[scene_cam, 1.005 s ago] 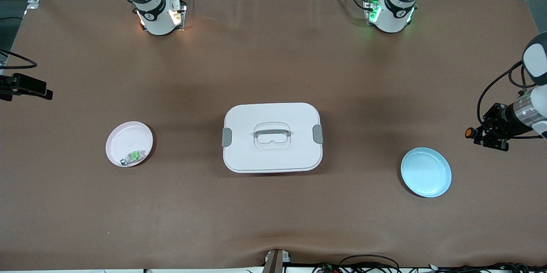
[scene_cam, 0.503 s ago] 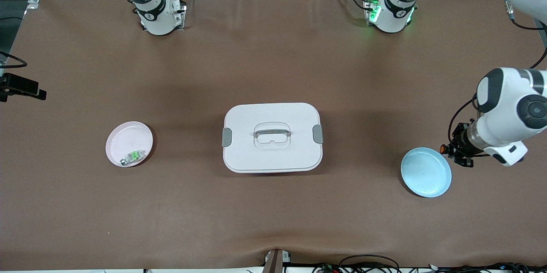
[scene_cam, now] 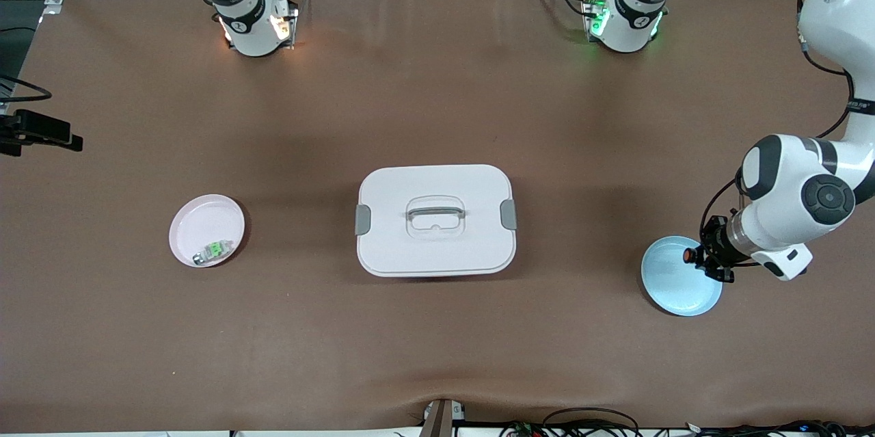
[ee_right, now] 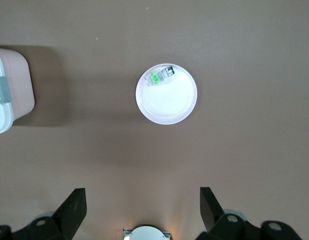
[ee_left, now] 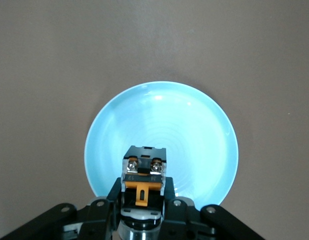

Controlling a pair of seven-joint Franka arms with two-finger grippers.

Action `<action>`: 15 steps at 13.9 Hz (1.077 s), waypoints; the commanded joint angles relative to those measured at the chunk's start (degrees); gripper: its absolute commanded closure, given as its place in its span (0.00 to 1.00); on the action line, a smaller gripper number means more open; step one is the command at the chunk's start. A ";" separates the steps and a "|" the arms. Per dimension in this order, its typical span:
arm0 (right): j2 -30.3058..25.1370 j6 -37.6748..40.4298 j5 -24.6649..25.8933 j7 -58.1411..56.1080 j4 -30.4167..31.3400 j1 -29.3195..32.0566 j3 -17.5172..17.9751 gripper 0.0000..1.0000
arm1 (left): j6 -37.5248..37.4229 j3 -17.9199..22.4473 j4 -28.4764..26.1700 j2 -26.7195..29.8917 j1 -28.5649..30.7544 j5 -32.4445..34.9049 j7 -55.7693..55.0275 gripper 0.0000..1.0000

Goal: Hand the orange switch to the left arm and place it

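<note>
Switch (scene_cam: 688,256) rides clamped in the left gripper (scene_cam: 692,257), now swung in from the table's edge to hang over the blue plate (scene_cam: 673,290), nearly delivered, while the right gripper (ee_right: 139,207) waits, jaws spread, high above the pink plate (scene_cam: 198,215).

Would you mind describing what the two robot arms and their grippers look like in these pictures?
Both arms are glossy white with rounded housings and black joint bands. The left arm has a round dark grey joint cap and thin black cables looping along it. The left gripper is black; the right gripper has flat black fingers. The right arm's base glows amber, the left arm's base green.
</note>
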State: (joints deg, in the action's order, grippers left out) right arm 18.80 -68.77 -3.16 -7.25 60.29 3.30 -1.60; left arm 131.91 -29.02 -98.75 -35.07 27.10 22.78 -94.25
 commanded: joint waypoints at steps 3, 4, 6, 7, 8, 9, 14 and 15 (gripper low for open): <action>-9.56 -9.17 0.00 -1.18 14.49 1.00 0.54 0.00 | 0.28 -0.34 3.04 -4.56 0.05 4.02 -0.76 1.00; -10.27 -10.93 0.61 -3.19 15.55 1.00 0.54 0.00 | 0.28 -0.25 3.04 -5.26 0.05 4.99 -0.94 1.00; -10.19 -11.13 1.05 -8.02 15.74 1.79 0.28 0.00 | 0.89 -0.25 3.39 -6.49 0.05 5.17 -0.94 1.00; -10.27 -10.95 1.14 -7.60 15.56 2.32 0.28 0.00 | 1.16 -0.17 3.48 -6.85 -0.03 5.17 -0.94 1.00; -10.27 -10.86 1.92 -6.99 15.39 2.06 0.37 0.00 | 1.33 -0.08 3.56 -7.46 -0.29 5.17 -0.94 1.00; -10.45 -10.34 2.37 -5.59 15.30 2.06 0.63 0.00 | 1.60 -0.08 4.00 -7.81 -0.30 5.17 -0.94 1.00; -12.20 -10.33 1.67 -4.88 16.26 2.41 0.37 0.00 | 1.60 -0.08 5.06 -9.13 -0.30 5.17 -0.94 1.00; -12.99 -10.85 1.67 -4.88 17.48 2.41 0.45 0.00 | 1.60 0.01 5.06 -9.22 -0.30 5.17 -0.94 1.00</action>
State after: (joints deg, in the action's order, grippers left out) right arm 8.74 -78.56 -1.89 -12.83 73.93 4.79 -2.02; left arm 133.30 -28.96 -94.99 -43.40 27.01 26.40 -94.34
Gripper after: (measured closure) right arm 0.000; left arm 0.652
